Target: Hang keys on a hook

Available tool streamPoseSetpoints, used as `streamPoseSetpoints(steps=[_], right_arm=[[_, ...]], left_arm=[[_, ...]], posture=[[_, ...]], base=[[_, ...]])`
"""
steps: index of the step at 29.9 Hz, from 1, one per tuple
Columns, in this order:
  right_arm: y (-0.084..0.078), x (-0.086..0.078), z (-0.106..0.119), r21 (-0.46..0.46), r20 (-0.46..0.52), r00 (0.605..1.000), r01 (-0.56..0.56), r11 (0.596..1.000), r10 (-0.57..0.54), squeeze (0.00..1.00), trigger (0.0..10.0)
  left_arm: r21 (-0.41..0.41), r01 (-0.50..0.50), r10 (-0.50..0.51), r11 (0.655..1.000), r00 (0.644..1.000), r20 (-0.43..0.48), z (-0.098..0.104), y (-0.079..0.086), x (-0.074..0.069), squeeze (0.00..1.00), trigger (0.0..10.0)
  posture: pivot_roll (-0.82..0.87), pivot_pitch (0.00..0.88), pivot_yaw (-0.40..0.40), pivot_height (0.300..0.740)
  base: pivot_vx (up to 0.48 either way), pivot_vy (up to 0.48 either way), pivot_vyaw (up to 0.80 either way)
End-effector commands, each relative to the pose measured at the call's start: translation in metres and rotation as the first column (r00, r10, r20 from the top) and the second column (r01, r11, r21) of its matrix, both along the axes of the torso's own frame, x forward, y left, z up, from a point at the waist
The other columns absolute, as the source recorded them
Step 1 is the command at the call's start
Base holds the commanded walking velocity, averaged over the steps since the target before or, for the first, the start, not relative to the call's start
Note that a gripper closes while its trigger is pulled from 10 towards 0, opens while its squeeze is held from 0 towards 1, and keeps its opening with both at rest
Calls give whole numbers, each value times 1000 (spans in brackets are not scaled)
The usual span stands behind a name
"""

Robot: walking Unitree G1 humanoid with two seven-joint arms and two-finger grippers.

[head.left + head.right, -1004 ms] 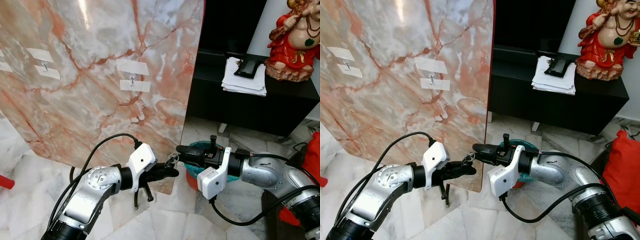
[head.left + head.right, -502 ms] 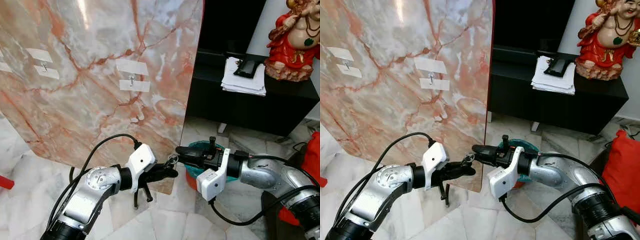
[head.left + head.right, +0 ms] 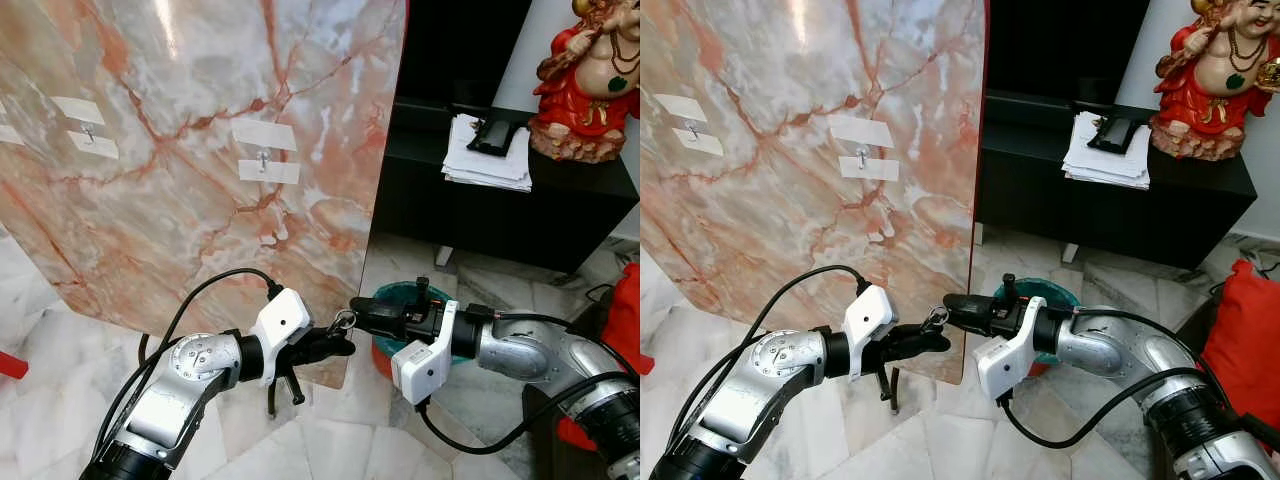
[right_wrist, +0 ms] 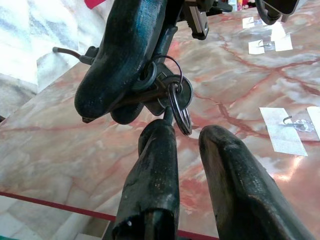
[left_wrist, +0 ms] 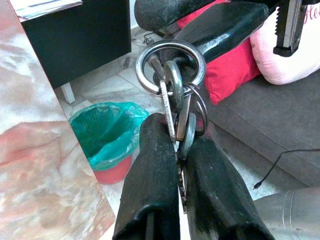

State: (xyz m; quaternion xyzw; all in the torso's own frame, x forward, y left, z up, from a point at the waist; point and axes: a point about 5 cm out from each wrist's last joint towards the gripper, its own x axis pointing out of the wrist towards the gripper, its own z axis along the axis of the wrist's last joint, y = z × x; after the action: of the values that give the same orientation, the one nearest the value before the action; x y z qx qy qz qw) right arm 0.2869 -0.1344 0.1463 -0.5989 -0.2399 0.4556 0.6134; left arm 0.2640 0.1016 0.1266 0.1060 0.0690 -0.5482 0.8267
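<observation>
Two hands meet low before the slab: left hand (image 5: 172, 150) pinches the keys (image 5: 175, 107); right hand (image 4: 187, 145), fingers apart, straddles the ring. Early release drops them, far from the hook (image 3: 263, 157).

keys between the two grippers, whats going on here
The left gripper is shut on the bunch of keys, holding them low in front of the marble slab. The right gripper has come in from the other side with its fingers open, the large key ring between them, as if taking the keys over. Two hooks taped to the slab sit higher up, with nothing hung on them yet.
</observation>
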Motion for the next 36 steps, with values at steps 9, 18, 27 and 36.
streamPoseSetpoints(steps=[9, 18, 27, 36], right_arm=[[3, 0, 2, 8, 10, 1000, -16, 1000, 16, 0, 0], [4, -1, 0, -10, 25, 999, -25, 1000, 25, 0, 10000], [5, -1, -1, -14, 31, 999, -31, 999, 31, 0, 10000], [5, -2, 0, -17, 32, 999, -40, 999, 40, 0, 0]], left_arm=[[9, 47, -47, 999, 999, 0, 0, -8, -3, 0, 10000], [7, 46, -46, 999, 999, -4, -1, -8, -4, 0, 10000], [9, 46, -46, 999, 999, -3, -1, -8, -4, 0, 10000], [10, 46, -46, 999, 999, -3, -1, -8, -4, 0, 10000]], posture=[[10, 77, 1, 740], [12, 79, 1, 740], [11, 78, 1, 740], [11, 78, 0, 740]], base=[[0, 0, 0], [0, 0, 0], [0, 0, 0], [0, 0, 0]])
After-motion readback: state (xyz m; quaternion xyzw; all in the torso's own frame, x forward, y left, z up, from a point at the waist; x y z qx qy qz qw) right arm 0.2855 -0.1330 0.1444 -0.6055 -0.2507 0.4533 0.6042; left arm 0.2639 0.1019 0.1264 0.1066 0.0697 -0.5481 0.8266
